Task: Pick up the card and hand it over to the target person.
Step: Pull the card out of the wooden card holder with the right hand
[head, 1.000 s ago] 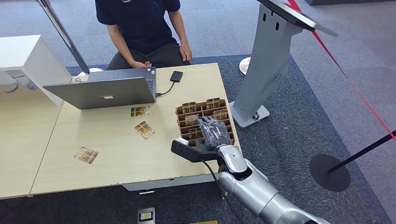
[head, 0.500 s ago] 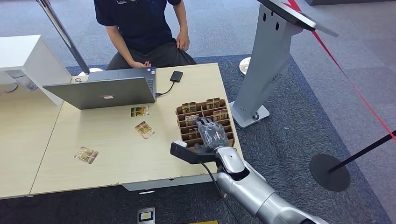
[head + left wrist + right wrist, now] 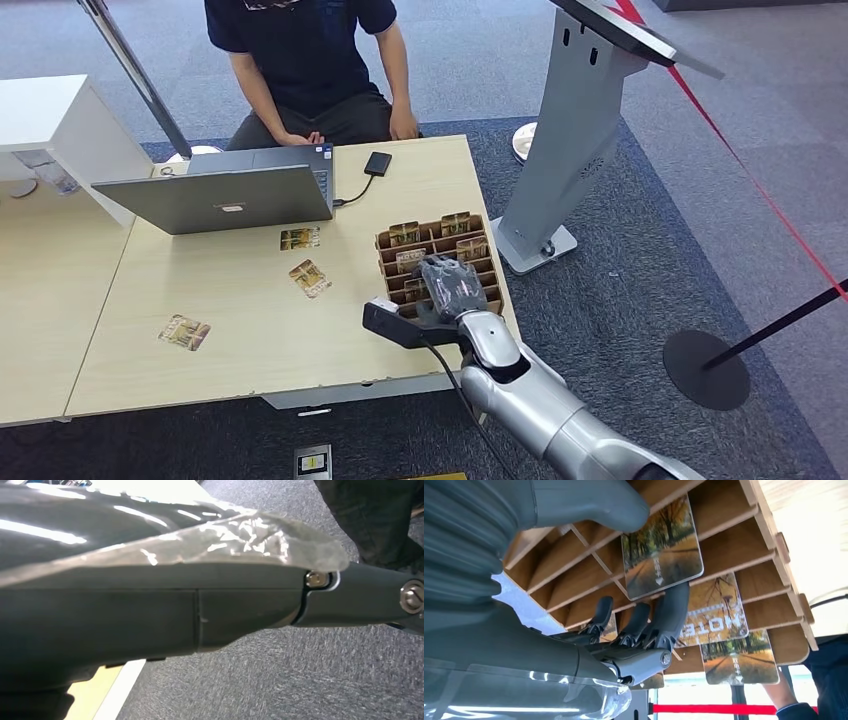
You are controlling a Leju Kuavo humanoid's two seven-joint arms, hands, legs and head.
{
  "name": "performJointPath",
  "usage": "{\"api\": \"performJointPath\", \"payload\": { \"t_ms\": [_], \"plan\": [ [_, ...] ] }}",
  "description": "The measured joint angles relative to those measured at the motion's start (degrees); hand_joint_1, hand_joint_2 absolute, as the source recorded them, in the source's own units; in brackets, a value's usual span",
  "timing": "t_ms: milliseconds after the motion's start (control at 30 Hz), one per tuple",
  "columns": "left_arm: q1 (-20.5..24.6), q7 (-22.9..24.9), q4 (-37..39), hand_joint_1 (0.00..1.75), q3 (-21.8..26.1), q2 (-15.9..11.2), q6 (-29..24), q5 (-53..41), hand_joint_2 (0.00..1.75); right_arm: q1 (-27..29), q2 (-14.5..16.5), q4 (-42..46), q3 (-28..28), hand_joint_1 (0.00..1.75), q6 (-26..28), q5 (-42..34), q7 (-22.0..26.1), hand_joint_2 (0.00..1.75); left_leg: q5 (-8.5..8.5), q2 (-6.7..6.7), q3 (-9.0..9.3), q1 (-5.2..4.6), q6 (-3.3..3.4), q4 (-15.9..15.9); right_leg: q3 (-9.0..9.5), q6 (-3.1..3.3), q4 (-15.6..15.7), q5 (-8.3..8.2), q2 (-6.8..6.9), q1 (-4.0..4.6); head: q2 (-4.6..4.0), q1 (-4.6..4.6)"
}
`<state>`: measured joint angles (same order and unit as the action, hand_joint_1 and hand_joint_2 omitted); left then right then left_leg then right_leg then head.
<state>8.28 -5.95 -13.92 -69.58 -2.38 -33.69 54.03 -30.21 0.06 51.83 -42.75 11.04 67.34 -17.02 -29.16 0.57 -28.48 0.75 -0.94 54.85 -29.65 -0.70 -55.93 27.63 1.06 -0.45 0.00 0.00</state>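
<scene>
On the wooden bench [image 3: 250, 330], near its right edge, a slotted cardboard rack [image 3: 385, 238] holds upright cards, and the right hand [image 3: 452, 288] reaches into its near rows. Its fingers [image 3: 669, 617] curl at a glossy card [image 3: 662, 555] printed with an autumn tree-lined path, thumb above, but whether they actually grip it cannot be told. The thin, slick card could slip free, or a neighbour could be dragged out, since the slots are tightly packed.

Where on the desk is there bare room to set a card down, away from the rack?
Free: the desk between the card near its left edge and the right hand, up to the front edge. Also the far right corner past the small black box cabled to the laptop. Crowded: around the card rack, and below the laptop, where two loose cards lie.
</scene>
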Motion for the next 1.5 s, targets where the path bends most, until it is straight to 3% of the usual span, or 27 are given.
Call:
{"api": "performJointPath", "payload": {
  "t_ms": [300, 533, 1033, 1200, 1500],
  "plan": [
    [0.0, -0.3, 0.2, 0.0, 0.1, 0.2, -0.1, 0.0, 0.0, 0.2, -0.5, 4.1, 1.2, 1.03, -0.2, -0.2, -0.6, 1.75, -0.02, 0.0, -0.05, -0.01, 0.0, 0.0, -0.05, 0.0, 0.0, 0.02, 0.0, -0.01, 0.0, 0.0],
    [0.0, -0.4, 0.3, 0.0, 0.2, 0.2, 0.0, 0.1, 0.0, 0.9, -0.7, 3.9, 1.3, 1.28, -0.2, 0.1, -0.9, 1.75, -0.01, -0.03, -0.01, -0.01, 0.0, 0.0, -0.01, 0.0, 0.0, 0.03, 0.04, 0.0, 0.0, 0.0],
    [0.0, -0.8, 0.4, 0.0, 0.4, 0.0, 0.0, 0.1, 0.0, 1.7, -0.9, 7.4, 2.3, 1.38, -0.1, 0.7, -0.7, 1.75, -0.02, -0.02, -0.02, 0.0, 0.0, 0.0, -0.03, 0.01, 0.0, 0.03, 0.03, 0.01, 0.0, 0.0],
    [0.0, -0.7, 0.5, 0.0, 0.9, 0.0, 0.0, -0.1, 0.0, 2.8, -2.5, 15.6, 3.1, 1.4, -1.7, 0.5, -0.6, 1.75, -0.02, -0.03, -0.1, 0.0, 0.0, 0.1, -0.1, 0.0, 0.0, 0.03, 0.04, 0.0, 0.0, 0.0],
    [-0.1, -1.1, 0.7, 0.0, 1.6, 0.0, 0.0, 0.2, 0.0, 4.9, -4.7, 35.6, 2.5, 1.37, -9.3, -2.1, 0.1, 1.75, -0.05, -0.05, -0.18, -0.01, 0.0, 0.1, -0.19, 0.0, -0.1, 0.07, 0.06, -0.01, 0.0, 0.0]
  ]
}}
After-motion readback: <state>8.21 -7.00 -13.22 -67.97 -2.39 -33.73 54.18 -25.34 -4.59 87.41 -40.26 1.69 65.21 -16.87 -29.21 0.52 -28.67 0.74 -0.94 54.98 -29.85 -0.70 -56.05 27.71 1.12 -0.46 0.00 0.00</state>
